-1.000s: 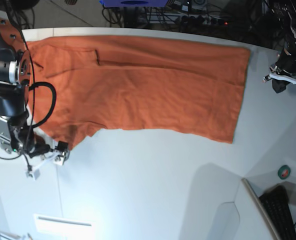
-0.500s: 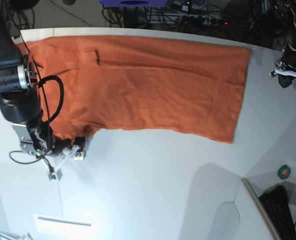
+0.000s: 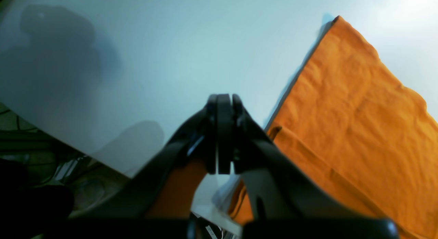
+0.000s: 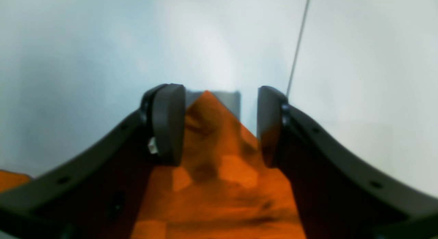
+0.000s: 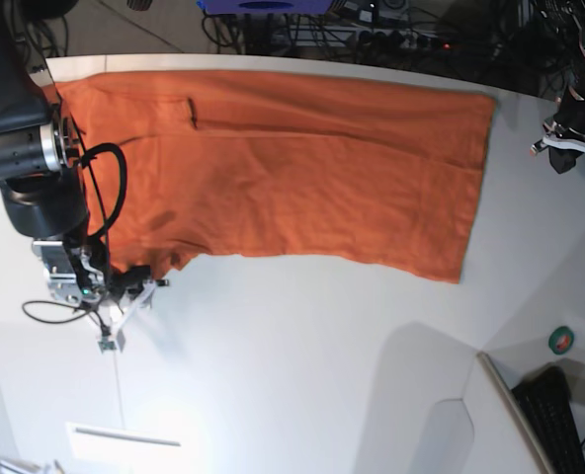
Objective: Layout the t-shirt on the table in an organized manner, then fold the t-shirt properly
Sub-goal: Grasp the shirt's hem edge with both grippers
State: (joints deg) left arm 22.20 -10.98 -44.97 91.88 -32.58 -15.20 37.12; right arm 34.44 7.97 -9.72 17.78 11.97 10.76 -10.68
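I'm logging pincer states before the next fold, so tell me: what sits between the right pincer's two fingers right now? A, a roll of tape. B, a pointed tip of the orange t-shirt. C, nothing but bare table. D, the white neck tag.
B: in the right wrist view the right pincer is open, its fingers apart with a pointed corner of the orange t-shirt lying between them on the white table.

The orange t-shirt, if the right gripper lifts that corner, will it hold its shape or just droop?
The t-shirt will probably droop: it lies flat and wrinkled, as thin cloth does. The corner between the open right gripper fingers already bunches, so it may fold over. On the smooth table the rest would likely drag.
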